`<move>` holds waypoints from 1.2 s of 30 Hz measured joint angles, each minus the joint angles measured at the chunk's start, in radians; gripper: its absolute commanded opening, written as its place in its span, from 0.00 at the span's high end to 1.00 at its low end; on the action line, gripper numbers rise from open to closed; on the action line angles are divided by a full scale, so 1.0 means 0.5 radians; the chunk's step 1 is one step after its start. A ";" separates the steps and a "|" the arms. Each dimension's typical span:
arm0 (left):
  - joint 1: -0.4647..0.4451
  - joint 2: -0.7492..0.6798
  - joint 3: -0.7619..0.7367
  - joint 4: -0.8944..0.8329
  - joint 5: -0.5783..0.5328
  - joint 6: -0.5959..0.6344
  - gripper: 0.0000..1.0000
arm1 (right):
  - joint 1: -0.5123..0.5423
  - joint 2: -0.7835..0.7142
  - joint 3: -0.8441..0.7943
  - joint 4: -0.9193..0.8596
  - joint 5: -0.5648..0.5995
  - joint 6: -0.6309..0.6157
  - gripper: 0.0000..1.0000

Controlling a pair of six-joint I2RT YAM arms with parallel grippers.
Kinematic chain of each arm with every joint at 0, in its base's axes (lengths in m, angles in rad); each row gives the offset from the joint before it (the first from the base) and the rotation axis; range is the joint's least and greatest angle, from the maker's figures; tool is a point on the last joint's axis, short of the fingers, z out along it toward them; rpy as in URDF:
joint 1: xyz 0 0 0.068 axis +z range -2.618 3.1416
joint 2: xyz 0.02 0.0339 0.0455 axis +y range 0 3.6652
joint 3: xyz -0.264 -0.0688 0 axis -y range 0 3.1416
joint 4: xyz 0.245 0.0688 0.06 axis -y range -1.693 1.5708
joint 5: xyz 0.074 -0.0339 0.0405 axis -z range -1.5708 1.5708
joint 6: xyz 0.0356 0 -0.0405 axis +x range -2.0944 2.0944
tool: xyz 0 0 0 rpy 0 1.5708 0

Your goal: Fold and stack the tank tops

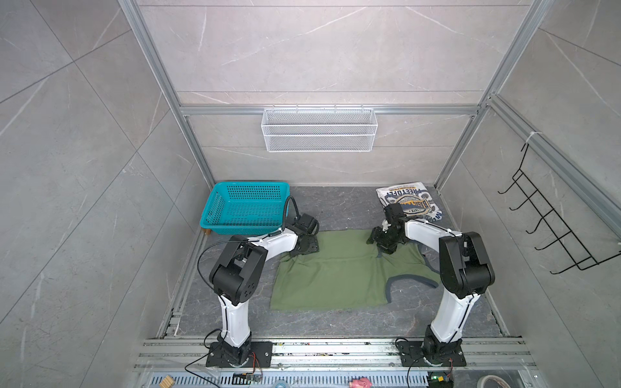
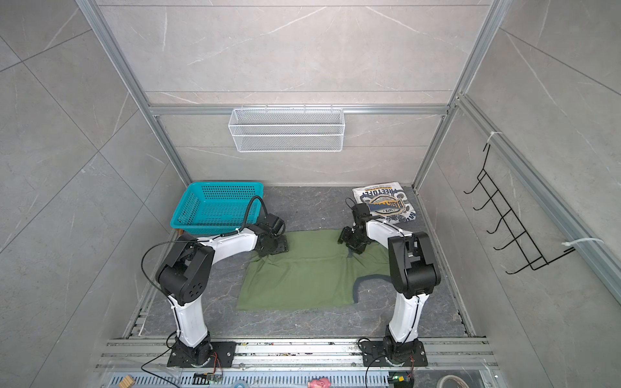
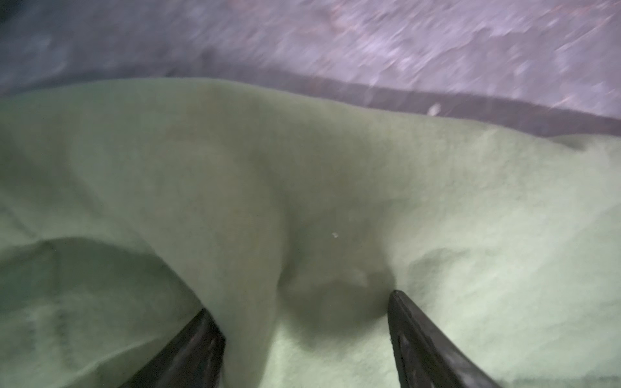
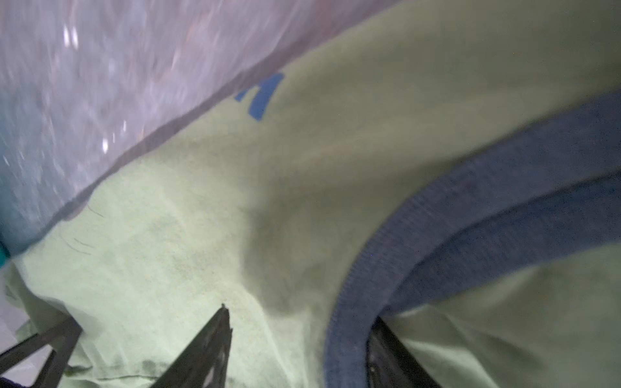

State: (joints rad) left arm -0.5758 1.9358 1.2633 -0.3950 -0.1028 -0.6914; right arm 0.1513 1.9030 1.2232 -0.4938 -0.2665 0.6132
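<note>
Lying flat mid-surface, the olive green tank top leaves a bare strip of surface along its near hem. At its far left corner the left tool touches the cloth, fingers apart with a fold bunched between them. Toward the far right, the right tool stands apart astride the dark trim. Far right lies the folded white tank top; far left, the teal basket.

basket: rear-left | folded top: rear-right | spread top: centre

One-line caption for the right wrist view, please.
Right gripper open around the dark trim of the olive tank top on the grey table.
</note>
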 measured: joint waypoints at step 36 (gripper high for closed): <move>-0.357 -1.764 -1.453 -0.639 -0.066 -0.699 0.46 | 0.148 -1.894 -1.445 -0.639 0.346 0.443 0.51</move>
State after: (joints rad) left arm -0.7544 1.0538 0.5369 -0.7143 -0.1356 -1.0409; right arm 0.2253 0.9558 0.5007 -0.8135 -0.0933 0.8349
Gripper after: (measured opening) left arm 0.549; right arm 0.499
